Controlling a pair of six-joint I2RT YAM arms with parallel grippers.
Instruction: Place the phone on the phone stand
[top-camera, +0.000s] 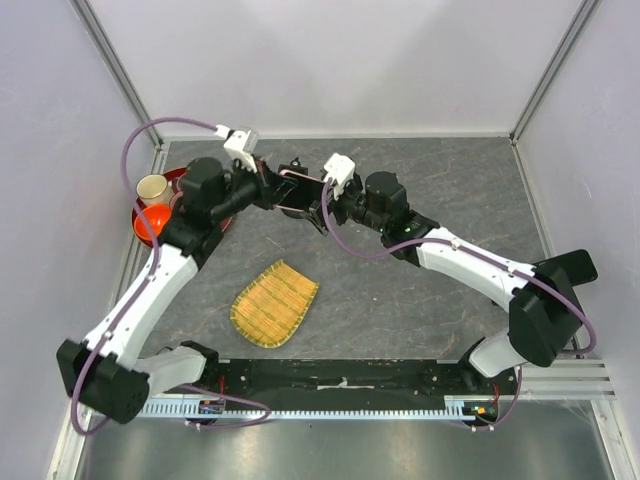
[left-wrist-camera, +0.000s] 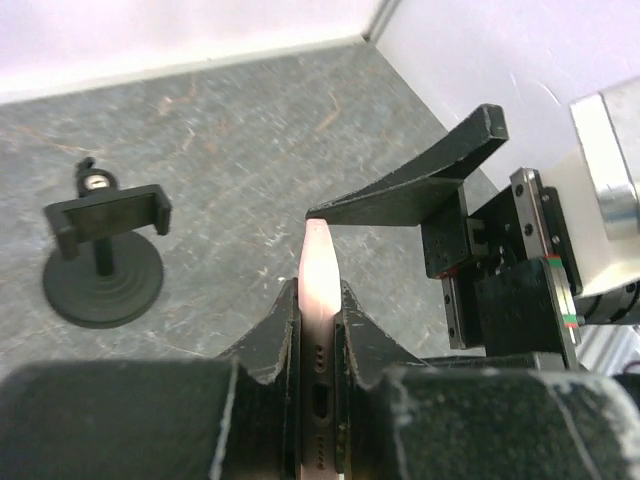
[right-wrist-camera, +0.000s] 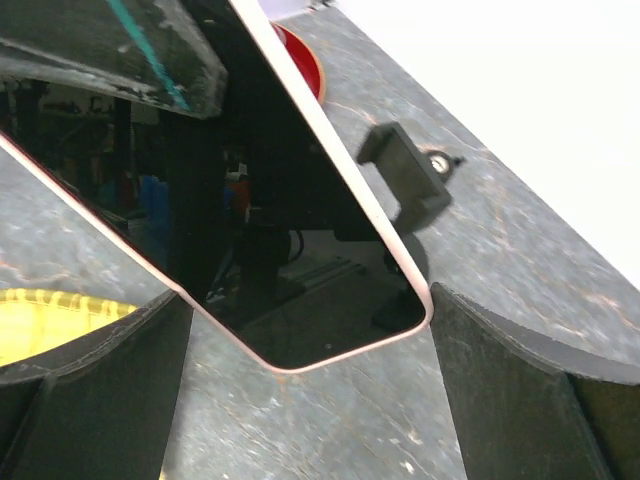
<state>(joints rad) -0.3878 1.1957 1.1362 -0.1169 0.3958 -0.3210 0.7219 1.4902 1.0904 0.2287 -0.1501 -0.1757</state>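
Gripping slim pink-rimmed phone (left-wrist-camera: 316, 260) edge-on w/ left claw (left-wrist-camera: 318, 300), clamped tight; we note black disc-base stand (left-wrist-camera: 103, 285) below it, apart; right claw (right-wrist-camera: 300, 335) agape, empty.

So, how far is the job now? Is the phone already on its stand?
Not yet. Done: the slim pink-rimmed smartphone is off the table, clamped edge-on in the left claw. In hand: the right claw is open around the phone's free end, not gripping it. Left: the small black disc-base stand stands empty, apart on the grey table; the phone must be set there.
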